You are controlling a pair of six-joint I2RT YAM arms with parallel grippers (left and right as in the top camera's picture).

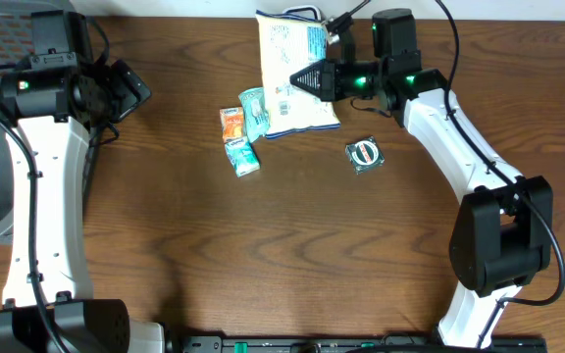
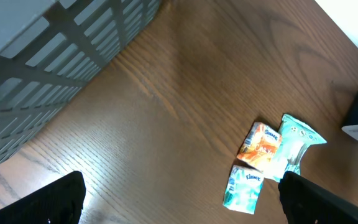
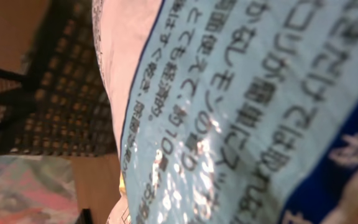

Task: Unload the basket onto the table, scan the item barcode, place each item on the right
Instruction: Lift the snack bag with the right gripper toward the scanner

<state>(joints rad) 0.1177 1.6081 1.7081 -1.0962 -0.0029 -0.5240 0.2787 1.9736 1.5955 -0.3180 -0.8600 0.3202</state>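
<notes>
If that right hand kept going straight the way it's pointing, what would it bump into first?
Most likely the blue-and-white printed bag, which fills the right hand's own camera view.

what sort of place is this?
Most likely a lab bench staged as a shop checkout: a wood-grain table with two robot arms, packaged goods such as a bag of cleaning wipes and Kleenex packs, and a grey slatted basket alongside.
</notes>
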